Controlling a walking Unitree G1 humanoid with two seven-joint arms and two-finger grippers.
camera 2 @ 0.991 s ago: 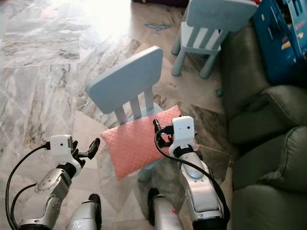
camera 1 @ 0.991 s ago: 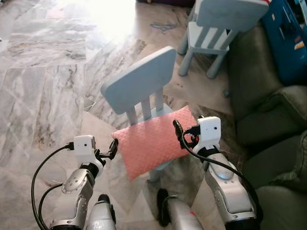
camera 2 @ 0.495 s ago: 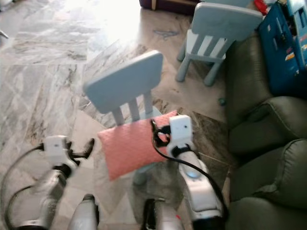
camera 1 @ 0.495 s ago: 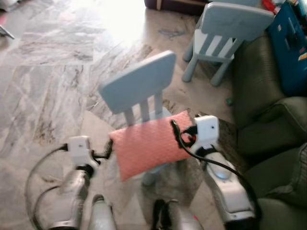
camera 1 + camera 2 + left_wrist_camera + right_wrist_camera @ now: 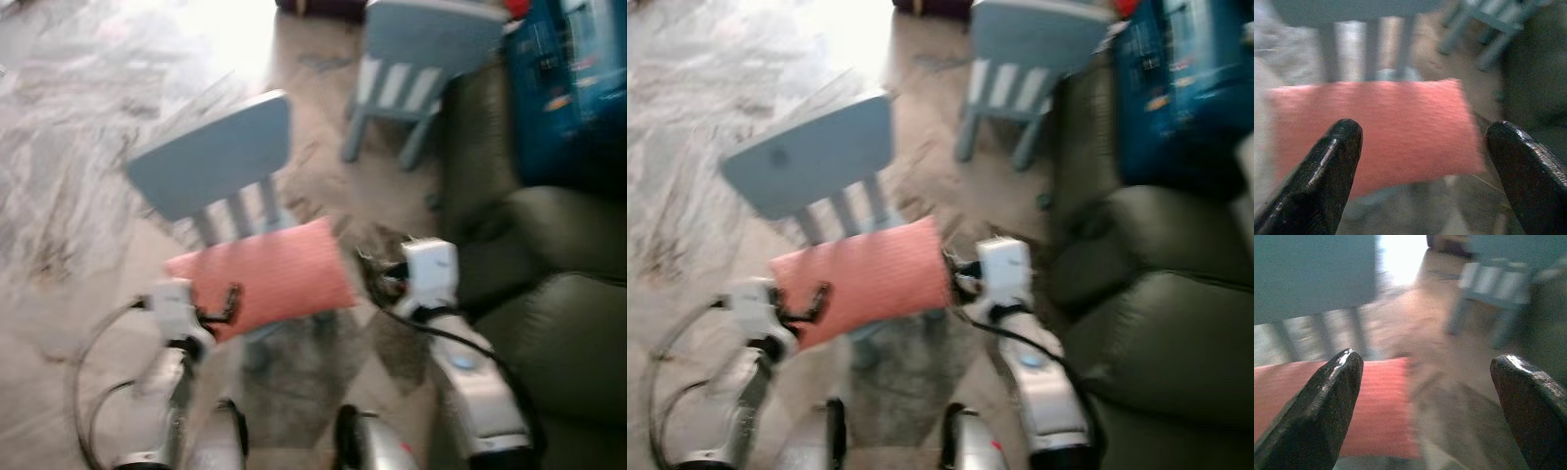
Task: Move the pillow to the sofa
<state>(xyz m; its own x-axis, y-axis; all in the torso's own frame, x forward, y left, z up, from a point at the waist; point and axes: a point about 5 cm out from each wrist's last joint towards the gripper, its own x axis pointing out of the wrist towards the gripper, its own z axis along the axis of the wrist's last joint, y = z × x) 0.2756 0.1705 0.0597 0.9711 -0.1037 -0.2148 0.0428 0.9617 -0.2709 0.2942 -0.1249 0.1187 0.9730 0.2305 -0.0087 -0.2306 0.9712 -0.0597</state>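
Observation:
A salmon-pink pillow (image 5: 260,279) lies on the seat of a light blue child's chair (image 5: 211,166), all blurred. My left gripper (image 5: 227,302) is open at the pillow's near left edge; in its wrist view the pillow (image 5: 1376,127) spans the gap between the black fingers (image 5: 1337,161). My right gripper (image 5: 370,272) is open just off the pillow's right end, and its wrist view shows that end of the pillow (image 5: 1376,411) past one finger (image 5: 1327,406). The dark green sofa (image 5: 568,323) is on the right.
A second light blue chair (image 5: 421,49) stands beyond, next to the sofa's arm. A blue box (image 5: 568,88) rests at the top right. Marble floor (image 5: 69,147) stretches out to the left, with bright glare at the top.
The whole picture has swung and blurred, so the camera moved. Chair and pillow now sit further left; the left gripper overlaps the pillow's edge and the right one is off its end.

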